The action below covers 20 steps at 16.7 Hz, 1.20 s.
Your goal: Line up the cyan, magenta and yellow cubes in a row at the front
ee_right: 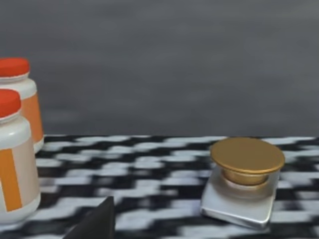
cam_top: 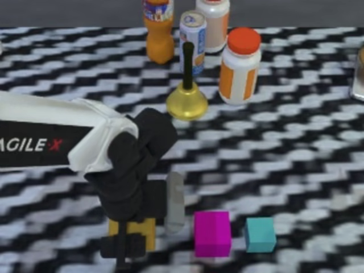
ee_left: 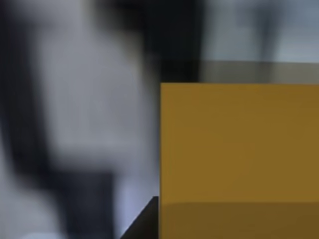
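Note:
The mustard-yellow cube (cam_top: 147, 233) sits at the front left, and my left gripper (cam_top: 126, 243) reaches down over it, shut on it. In the left wrist view the yellow cube (ee_left: 239, 149) fills the lower right of the picture, with one dark fingertip (ee_left: 147, 221) against its edge. The magenta cube (cam_top: 212, 233) stands just right of it, then the small cyan cube (cam_top: 261, 235), the three roughly in a line. My right gripper (ee_right: 164, 235) is outside the top view and stands open, showing only one fingertip (ee_right: 99, 221).
A golden bell (cam_top: 186, 102) with a dark handle stands behind the cubes. Behind it are an orange bottle (cam_top: 159, 31), a can (cam_top: 193, 40) and a white jar with an orange cap (cam_top: 240, 68). A gold-lidded metal object (ee_right: 244, 179) sits at the right edge.

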### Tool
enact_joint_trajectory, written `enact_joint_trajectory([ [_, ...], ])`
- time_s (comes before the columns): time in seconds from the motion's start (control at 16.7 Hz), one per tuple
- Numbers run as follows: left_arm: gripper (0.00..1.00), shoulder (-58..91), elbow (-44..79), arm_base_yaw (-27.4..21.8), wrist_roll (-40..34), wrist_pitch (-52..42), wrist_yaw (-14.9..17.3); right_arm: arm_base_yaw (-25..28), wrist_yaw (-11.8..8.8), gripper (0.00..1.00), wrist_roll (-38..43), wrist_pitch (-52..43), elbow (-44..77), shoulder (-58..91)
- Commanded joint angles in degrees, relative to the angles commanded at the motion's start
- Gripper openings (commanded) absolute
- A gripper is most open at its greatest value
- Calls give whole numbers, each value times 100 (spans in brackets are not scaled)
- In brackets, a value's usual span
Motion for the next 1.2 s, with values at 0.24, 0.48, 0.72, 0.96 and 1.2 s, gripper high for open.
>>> enact_joint_trajectory([
  [0.24, 60, 0, 0, 0, 0, 0, 0, 0, 0, 100, 0, 0, 0, 0],
  [0.48, 90, 0, 0, 0, 0, 0, 0, 0, 0, 100, 0, 0, 0, 0],
  [0.72, 100, 0, 0, 0, 0, 0, 0, 0, 0, 100, 0, 0, 0, 0],
  [0.96, 100, 0, 0, 0, 0, 0, 0, 0, 0, 100, 0, 0, 0, 0],
  [1.2, 100, -40, 80, 2, 14, -100, -3, 0, 0, 100, 0, 0, 0, 0],
])
